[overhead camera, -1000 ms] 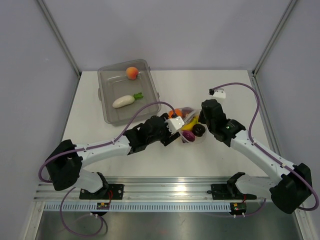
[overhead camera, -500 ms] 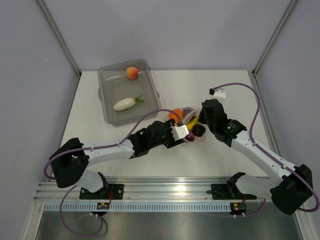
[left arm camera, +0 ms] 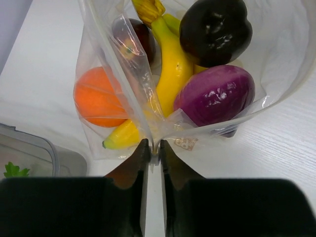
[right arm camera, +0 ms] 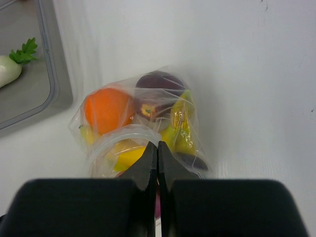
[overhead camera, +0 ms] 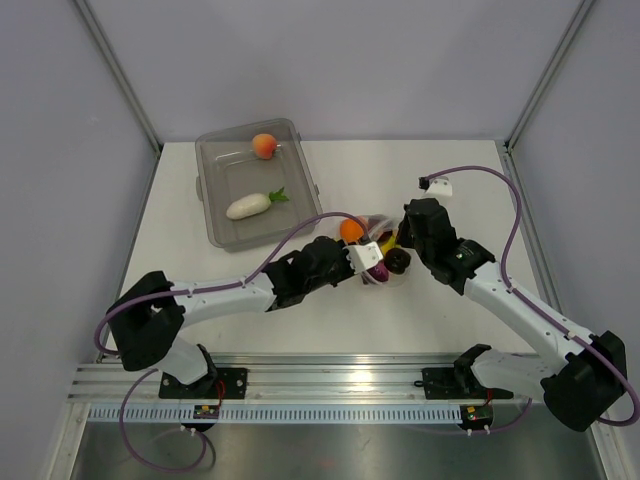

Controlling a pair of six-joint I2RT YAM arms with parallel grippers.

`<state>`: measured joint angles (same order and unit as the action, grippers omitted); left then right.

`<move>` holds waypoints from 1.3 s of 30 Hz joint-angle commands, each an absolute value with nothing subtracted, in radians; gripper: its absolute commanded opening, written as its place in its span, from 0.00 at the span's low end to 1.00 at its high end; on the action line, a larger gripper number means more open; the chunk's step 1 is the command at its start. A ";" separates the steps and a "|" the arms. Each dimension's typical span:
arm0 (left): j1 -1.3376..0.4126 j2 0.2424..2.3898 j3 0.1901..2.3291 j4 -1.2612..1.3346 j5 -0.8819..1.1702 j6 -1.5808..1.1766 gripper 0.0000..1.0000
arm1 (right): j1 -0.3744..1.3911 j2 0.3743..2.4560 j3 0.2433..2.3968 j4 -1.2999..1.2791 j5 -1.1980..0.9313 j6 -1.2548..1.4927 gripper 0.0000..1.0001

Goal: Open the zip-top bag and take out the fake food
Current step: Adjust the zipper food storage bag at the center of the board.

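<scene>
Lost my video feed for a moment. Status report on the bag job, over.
Left claw pinching zip-top bag edge. Right claw shut on its rim. Some fake food inside bag. Nothing blocking.

White table [overhead camera: 360,170], pale lilac walls [overhead camera: 330,60]

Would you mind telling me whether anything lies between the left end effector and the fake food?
Yes, the zip-top bag itself: the left end effector pinches a fold of its clear film, and the fake food sits behind that film.
</scene>
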<state>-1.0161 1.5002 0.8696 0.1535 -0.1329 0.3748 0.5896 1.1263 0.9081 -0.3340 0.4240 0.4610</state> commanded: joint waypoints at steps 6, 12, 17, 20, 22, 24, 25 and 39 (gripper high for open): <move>-1.019 1.453 0.946 0.109 -0.137 0.338 0.06 | 0.581 1.095 0.902 -0.276 0.422 0.476 0.00; -1.023 1.361 0.931 0.097 -0.103 0.295 0.03 | 0.581 1.097 0.899 -0.272 0.420 0.479 0.00; -1.028 1.279 0.919 0.100 -0.086 0.244 0.00 | 0.581 1.101 0.897 -0.268 0.417 0.480 0.00; -1.029 1.244 0.907 0.106 -0.075 0.226 0.00 | 0.581 1.103 0.897 -0.265 0.417 0.483 0.00; -1.029 1.229 0.904 0.106 -0.075 0.215 0.00 | 0.581 1.101 0.897 -0.265 0.416 0.482 0.00; -1.029 1.200 0.897 0.107 -0.078 0.198 0.00 | 0.581 1.097 0.896 -0.267 0.417 0.483 0.00; -1.029 1.189 0.896 0.110 -0.075 0.195 0.00 | 0.581 1.091 0.894 -0.265 0.419 0.483 0.00; -1.029 1.146 0.839 0.156 -0.092 0.244 0.01 | 0.581 1.012 0.833 -0.170 0.301 0.365 0.67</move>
